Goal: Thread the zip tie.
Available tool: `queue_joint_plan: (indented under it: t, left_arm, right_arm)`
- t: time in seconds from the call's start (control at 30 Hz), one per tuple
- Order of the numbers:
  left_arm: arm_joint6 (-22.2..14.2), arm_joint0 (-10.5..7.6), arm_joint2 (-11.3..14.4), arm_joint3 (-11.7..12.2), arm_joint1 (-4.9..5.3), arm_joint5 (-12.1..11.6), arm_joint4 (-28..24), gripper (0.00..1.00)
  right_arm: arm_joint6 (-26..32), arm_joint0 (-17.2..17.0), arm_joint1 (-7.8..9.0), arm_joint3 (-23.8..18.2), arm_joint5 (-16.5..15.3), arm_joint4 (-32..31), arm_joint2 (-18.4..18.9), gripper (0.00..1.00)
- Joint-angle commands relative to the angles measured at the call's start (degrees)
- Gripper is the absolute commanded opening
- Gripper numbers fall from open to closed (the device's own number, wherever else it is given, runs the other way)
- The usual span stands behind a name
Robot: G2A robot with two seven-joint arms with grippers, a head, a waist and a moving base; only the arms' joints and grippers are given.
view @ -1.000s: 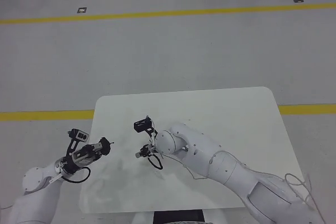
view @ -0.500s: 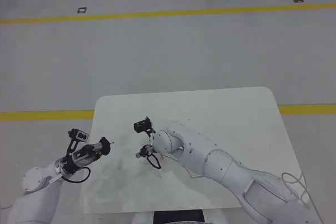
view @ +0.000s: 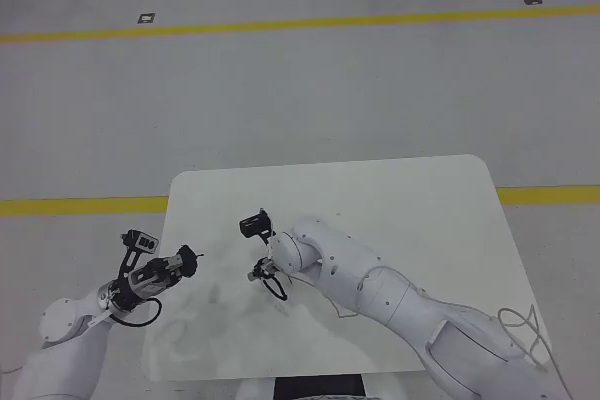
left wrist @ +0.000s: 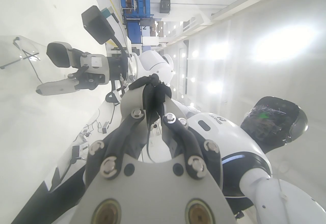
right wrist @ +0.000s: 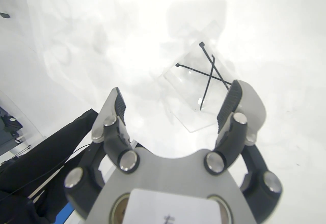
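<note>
Beyond my wide-open right gripper (right wrist: 176, 88), crossed zip ties (right wrist: 212, 73) lie in a clear tray (right wrist: 196, 125); my left gripper (left wrist: 150, 83) is clamped on a thin black zip tie (left wrist: 148, 138).

Table (view: 430, 200), centre of the top view: white top, smooth, with a faint sheen. Floor (view: 280, 100), upper part of that view: smooth grey with painted yellow lines.

Right gripper (right wrist: 176, 88): smooth light grey plastic finger shells, matt black links, bright polished metal pins. Its pads (right wrist: 229, 100) are black ribbed rubber.

Clear sheet (right wrist: 183, 92): transparent glossy plastic. The loose zip ties (right wrist: 211, 73) on it are thin matt black plastic.

Left gripper (left wrist: 152, 83): same finish, pinching a held zip tie (left wrist: 148, 133) of thin black plastic.
</note>
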Motion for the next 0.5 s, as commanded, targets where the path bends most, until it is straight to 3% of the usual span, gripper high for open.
queue_joint_plan:
  t: [0.0,0.2,0.47]
  left_arm:
    - [0.0,0.0,0.0,0.0,0.0,0.0,0.0,0.0]
    - [0.0,0.0,0.0,0.0,0.0,0.0,0.0,0.0]
    - [0.0,0.0,0.0,0.0,0.0,0.0,0.0,0.0]
  right_arm:
    - [0.28,-0.05,-0.29,0.16,0.0,-0.71,0.3,0.43]
    - [1.41,-0.65,-1.09,0.39,0.0,-3.77,1.32,0.34]
    - [3.35,-3.02,-2.33,0.08,0.0,-11.25,4.08,0.3]
